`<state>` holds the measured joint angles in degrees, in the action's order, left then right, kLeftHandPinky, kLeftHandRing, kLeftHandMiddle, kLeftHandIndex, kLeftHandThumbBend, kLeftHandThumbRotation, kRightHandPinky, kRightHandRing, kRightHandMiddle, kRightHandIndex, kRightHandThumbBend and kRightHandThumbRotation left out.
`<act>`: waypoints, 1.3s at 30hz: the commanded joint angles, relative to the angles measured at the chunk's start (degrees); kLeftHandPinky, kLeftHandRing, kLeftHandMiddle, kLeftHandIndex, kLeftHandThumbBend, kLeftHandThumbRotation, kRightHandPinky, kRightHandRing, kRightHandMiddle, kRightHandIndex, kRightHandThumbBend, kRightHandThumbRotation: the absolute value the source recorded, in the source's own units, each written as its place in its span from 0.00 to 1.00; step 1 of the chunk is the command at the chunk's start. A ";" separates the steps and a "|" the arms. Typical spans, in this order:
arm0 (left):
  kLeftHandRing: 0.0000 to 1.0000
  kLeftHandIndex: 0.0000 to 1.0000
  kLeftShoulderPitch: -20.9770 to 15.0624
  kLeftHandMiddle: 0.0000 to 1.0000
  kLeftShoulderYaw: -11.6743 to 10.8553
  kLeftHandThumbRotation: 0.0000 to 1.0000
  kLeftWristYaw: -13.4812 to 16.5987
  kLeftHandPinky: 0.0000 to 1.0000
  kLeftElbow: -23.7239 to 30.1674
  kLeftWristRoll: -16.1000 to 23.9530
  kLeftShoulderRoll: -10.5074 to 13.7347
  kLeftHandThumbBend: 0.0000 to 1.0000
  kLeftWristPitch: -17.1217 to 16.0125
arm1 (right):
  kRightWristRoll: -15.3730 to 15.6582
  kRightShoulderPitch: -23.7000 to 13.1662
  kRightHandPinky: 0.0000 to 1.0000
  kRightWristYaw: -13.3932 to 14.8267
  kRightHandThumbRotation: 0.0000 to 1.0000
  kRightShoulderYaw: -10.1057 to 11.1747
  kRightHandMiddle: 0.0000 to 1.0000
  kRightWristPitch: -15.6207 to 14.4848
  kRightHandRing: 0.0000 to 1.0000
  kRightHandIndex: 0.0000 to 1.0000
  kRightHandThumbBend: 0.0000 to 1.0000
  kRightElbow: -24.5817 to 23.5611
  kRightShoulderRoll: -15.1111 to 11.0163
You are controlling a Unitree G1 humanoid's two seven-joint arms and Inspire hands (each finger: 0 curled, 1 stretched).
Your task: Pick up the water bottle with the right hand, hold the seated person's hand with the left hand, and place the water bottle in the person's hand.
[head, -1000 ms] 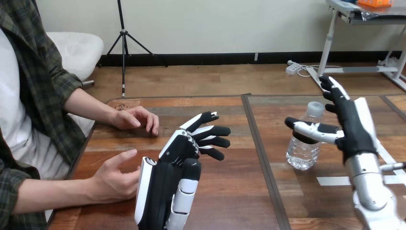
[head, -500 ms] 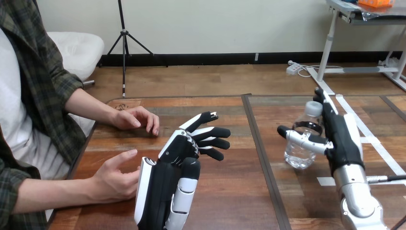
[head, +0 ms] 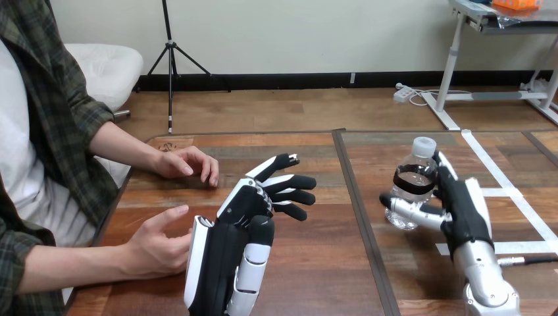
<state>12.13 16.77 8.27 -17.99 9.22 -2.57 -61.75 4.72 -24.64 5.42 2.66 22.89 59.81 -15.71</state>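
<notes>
bottle: head view, upright at desk 3 o'clock; thin plastic, likely light, squashy, slick.
right hand: thumb across its lower front, fingers behind; not yet clasping it.
hold: mid-body, gently.
left hand: relaxed, empty; person's hand at 8 o'clock.

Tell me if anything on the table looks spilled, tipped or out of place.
Nothing stands out. The water bottle stands upright and capped on the table, with the right hand at it. No spill shows. The left hand is open near the person's nearer hand.
</notes>
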 commanded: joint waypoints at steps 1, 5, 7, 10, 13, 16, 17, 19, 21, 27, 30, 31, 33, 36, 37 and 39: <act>0.61 0.77 -0.89 0.67 -0.64 1.00 -0.18 0.50 0.66 -0.18 -1.96 0.49 -0.68 | 1.38 -6.87 0.95 0.94 0.00 -0.55 0.96 1.51 0.95 0.96 0.67 2.71 0.31; 0.61 0.77 -0.95 0.67 -0.68 1.00 -0.21 0.50 0.51 -0.19 -1.90 0.49 -0.87 | 2.61 -7.77 0.93 1.64 0.00 -1.18 0.95 1.09 0.94 0.96 0.68 4.96 0.25; 0.61 0.77 -0.91 0.67 -0.66 1.00 -0.22 0.50 0.56 -0.23 -1.91 0.48 -0.82 | 2.85 -8.09 0.92 1.80 0.00 -1.22 0.95 0.95 0.93 0.96 0.70 5.75 0.30; 0.61 0.76 -0.87 0.67 -0.67 1.00 -0.20 0.50 0.55 -0.20 -1.93 0.48 -0.86 | 3.10 -8.59 0.91 1.94 0.00 -1.12 0.95 0.70 0.93 0.96 0.70 7.07 0.44; 0.61 0.76 -0.81 0.67 -0.68 1.00 -0.17 0.50 0.50 -0.18 -1.96 0.48 -0.91 | 3.30 -8.98 0.91 2.19 0.00 -1.04 0.95 0.58 0.93 0.95 0.71 8.17 0.58; 0.60 0.76 -0.73 0.67 -0.56 1.00 -0.32 0.50 0.56 -0.35 -1.86 0.48 -0.82 | 3.24 -9.34 0.90 2.42 0.00 -0.88 0.95 0.20 0.93 0.95 0.72 8.99 0.81; 0.60 0.76 -0.72 0.67 -0.50 1.00 -0.42 0.50 0.57 -0.43 -1.77 0.48 -0.79 | 3.14 -9.45 0.89 2.45 0.00 -0.77 0.95 0.12 0.92 0.94 0.72 9.27 0.92; 0.60 0.76 -0.67 0.67 -0.43 1.00 -0.54 0.50 0.58 -0.52 -1.68 0.49 -0.82 | 3.05 -9.58 0.89 2.48 0.00 -0.65 0.95 0.16 0.92 0.94 0.72 9.64 1.02; 0.61 0.77 -0.68 0.67 -0.43 1.00 -0.63 0.50 0.45 -0.56 -1.62 0.49 -0.95 | 2.88 -9.72 0.88 2.58 0.00 -0.48 0.95 0.19 0.92 0.94 0.72 10.09 1.23; 0.60 0.77 -0.38 0.67 -0.49 1.00 -0.78 0.50 0.63 -0.63 -1.74 0.50 -0.76 | 2.29 -10.06 0.87 2.81 0.00 0.09 0.94 0.39 0.91 0.93 0.72 10.96 1.91; 0.60 0.77 -0.29 0.67 -0.54 1.00 -0.80 0.50 0.65 -0.59 -1.76 0.50 -0.83 | 2.14 -10.12 0.87 2.89 0.00 0.25 0.93 0.66 0.91 0.92 0.71 11.26 2.11; 0.60 0.77 -0.26 0.67 -0.55 1.00 -0.79 0.50 0.66 -0.58 -1.79 0.50 -0.85 | 2.16 -10.13 0.87 3.00 0.00 0.26 0.93 0.77 0.91 0.92 0.71 11.36 2.18; 0.61 0.77 -0.19 0.67 -0.53 1.00 -0.82 0.50 0.65 -0.68 -1.79 0.49 -0.83 | 2.30 -10.28 0.87 3.54 0.00 0.26 0.92 0.83 0.91 0.92 0.71 11.65 2.43; 0.61 0.77 -0.07 0.67 -0.51 1.00 -0.84 0.50 0.73 -0.74 -1.79 0.49 -0.79 | 2.26 -10.49 0.88 3.88 0.00 0.38 0.92 0.55 0.90 0.91 0.71 11.86 2.67; 0.61 0.77 -0.03 0.67 -0.50 1.00 -0.85 0.50 0.77 -0.76 -1.79 0.49 -0.78 | 2.18 -10.61 0.88 3.99 0.00 0.47 0.91 0.33 0.90 0.91 0.71 11.94 2.79; 0.61 0.77 0.03 0.67 -0.58 1.00 -0.81 0.50 0.79 -0.68 -1.79 0.49 -0.79 | 1.98 -10.86 0.88 4.18 0.00 0.69 0.91 0.10 0.90 0.90 0.71 12.13 3.05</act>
<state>12.21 16.76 7.53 -17.99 8.80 -2.56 -61.75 7.11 -30.48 9.05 2.85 22.85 70.79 -14.53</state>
